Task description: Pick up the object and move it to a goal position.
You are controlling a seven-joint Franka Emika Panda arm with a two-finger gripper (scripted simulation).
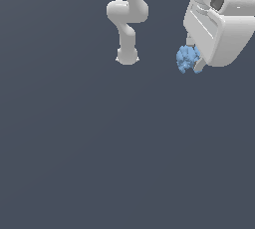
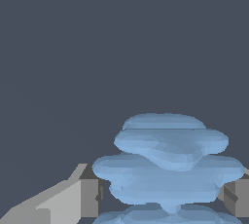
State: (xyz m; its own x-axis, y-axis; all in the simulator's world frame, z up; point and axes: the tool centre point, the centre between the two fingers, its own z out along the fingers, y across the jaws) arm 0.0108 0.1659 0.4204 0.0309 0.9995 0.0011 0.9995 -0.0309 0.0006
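The object [image 1: 187, 58] is a small light-blue lumpy clump at the upper right of the exterior view, held at the tip of the white arm's hand. My gripper [image 1: 193, 61] is shut on it, with one grey fingertip [image 1: 199, 65] showing just beside the clump. In the wrist view the object [image 2: 168, 167] fills the space between the two grey fingers [image 2: 82, 197], which press against its sides. It looks lifted off the dark floor, though no shadow shows to confirm the height.
The arm's white base and lower links [image 1: 127, 19] stand at the top middle of the exterior view. The dark grey floor [image 1: 99, 148] spreads over everything else in view.
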